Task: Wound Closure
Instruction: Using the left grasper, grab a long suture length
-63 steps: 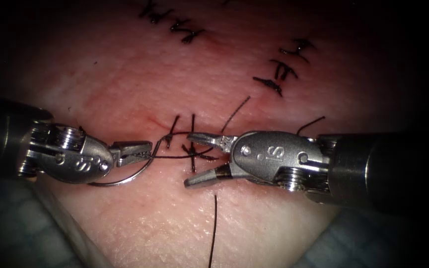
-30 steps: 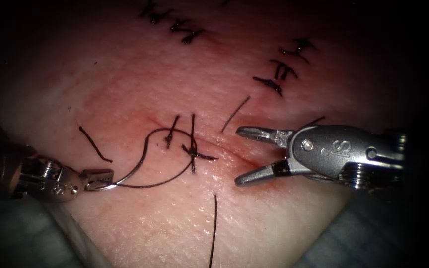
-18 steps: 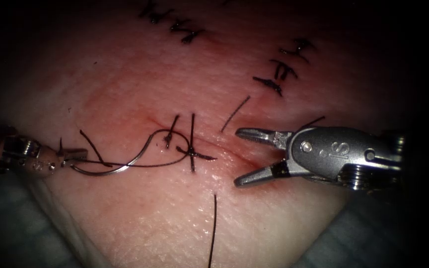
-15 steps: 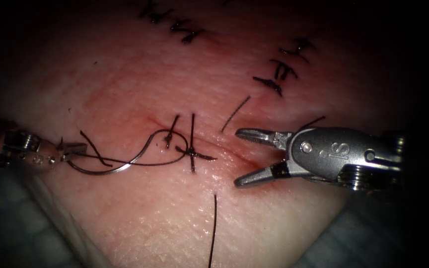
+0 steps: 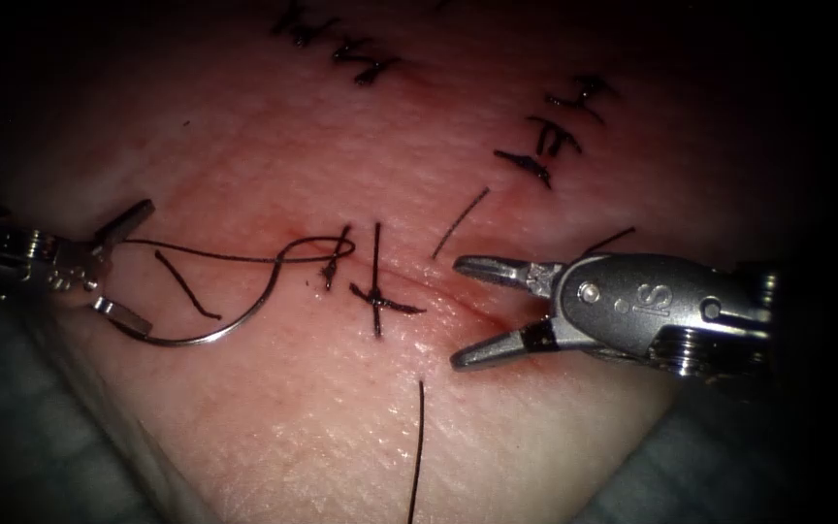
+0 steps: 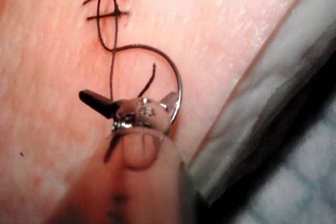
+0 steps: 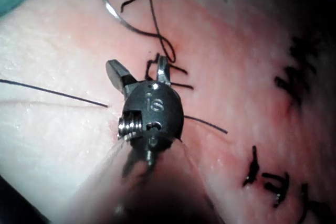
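Observation:
My left tool [image 5: 145,264] sits at the left edge of the tissue [image 5: 273,427] with its jaws spread wide and nothing gripped. The curved needle [image 5: 208,335] lies flat on the tissue left of the cut, not in it, with one end beside the lower jaw. Dark thread [image 5: 235,256] runs from between those jaws to a small loop by the knotted stitch [image 5: 377,294]. The left wrist view shows the same open tool [image 6: 128,96], the needle [image 6: 176,74] and the thread [image 6: 112,66]. My right tool [image 5: 457,312] hovers right of the stitch, open and holding nothing; its wrist view shows the tool [image 7: 137,66].
Loose cut thread ends lie on the tissue: one by the needle [image 5: 186,283], one above the right tool [image 5: 460,221], one toward the near edge [image 5: 416,446]. Rows of older stitches [image 5: 553,126] cross the far tissue. Blue drape [image 5: 31,456] borders the tissue.
The left tool drew the needle and thread leftward, then its jaws opened and let the needle go onto the tissue. The thread loop by the stitch shrank. The right tool barely moved.

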`<state>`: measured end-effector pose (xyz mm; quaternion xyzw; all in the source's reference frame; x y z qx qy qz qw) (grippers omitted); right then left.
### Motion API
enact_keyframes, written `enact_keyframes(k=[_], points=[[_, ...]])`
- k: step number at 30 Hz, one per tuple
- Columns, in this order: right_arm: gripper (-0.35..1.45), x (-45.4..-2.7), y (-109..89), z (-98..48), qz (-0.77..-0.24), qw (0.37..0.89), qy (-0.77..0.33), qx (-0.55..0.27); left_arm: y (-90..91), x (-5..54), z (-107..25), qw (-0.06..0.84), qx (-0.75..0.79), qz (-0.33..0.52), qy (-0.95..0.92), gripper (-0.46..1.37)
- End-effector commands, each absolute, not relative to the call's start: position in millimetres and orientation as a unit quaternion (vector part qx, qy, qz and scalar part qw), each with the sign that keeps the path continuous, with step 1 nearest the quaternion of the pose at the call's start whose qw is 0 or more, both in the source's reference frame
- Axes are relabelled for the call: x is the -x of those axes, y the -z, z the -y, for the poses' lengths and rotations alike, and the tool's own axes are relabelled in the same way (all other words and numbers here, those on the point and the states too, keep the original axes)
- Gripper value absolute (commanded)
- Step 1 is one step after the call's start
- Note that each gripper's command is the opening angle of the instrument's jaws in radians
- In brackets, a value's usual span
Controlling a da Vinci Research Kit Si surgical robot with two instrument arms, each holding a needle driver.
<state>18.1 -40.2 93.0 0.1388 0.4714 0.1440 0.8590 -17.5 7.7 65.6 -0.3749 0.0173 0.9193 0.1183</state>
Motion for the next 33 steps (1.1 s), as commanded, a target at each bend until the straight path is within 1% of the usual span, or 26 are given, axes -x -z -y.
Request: enact_keyframes(k=[1,2,6,7,9,15,16,18,20,26,28,33], points=[[0.98,-18.1,-93.0,40.2,-0.472,0.859,-0.143,-0.140,-65.2,17.1,-7.8,0.127,0.389,-0.015,-0.912,1.18],[0.98,-18.0,-93.0,40.2,-0.473,0.858,-0.144,-0.139,-63.8,16.7,-8.3,0.138,0.413,-0.015,-0.900,1.04],[0.98,-18.0,-93.0,40.2,-0.473,0.858,-0.144,-0.139,-61.1,15.6,-8.3,0.144,0.464,0.017,-0.874,1.05],[0.98,-18.0,-93.0,40.3,-0.473,0.858,-0.143,-0.139,-60.2,15.1,-8.0,0.147,0.472,0.032,-0.869,1.09],[0.97,-18.1,-92.9,40.3,-0.473,0.858,-0.144,-0.139,-58.4,14.6,-8.0,0.148,0.487,0.058,-0.859,1.27],[0.98,-18.6,-93.0,40.3,-0.474,0.857,-0.143,-0.141,-55.3,14.1,-11.1,0.153,0.546,0.067,-0.821,1.29],[0.97,-18.6,-92.9,40.4,-0.474,0.857,-0.142,-0.141,-54.6,14.0,-11.9,0.155,0.558,0.064,-0.813,1.25],[0.97,-18.6,-92.9,40.4,-0.474,0.857,-0.142,-0.141,-53.4,14.1,-12.6,0.175,0.566,0.041,-0.804,1.04],[0.97,-18.4,-92.9,40.5,-0.474,0.857,-0.141,-0.141,-52.4,14.5,-12.3,0.171,0.575,0.033,-0.800,1.03],[0.97,-17.8,-93.0,40.1,-0.473,0.858,-0.142,-0.143,-50.4,18.1,-8.7,0.103,0.587,0.007,-0.803,0.99],[0.98,-17.3,-92.9,39.6,-0.472,0.858,-0.143,-0.146,-50.3,20.2,-6.9,0.053,0.588,-0.016,-0.807,0.96],[0.97,-15.5,-92.4,38.2,-0.478,0.854,-0.152,-0.138,-51.6,24.7,-4.2,-0.023,0.594,-0.058,-0.802,0.95]])
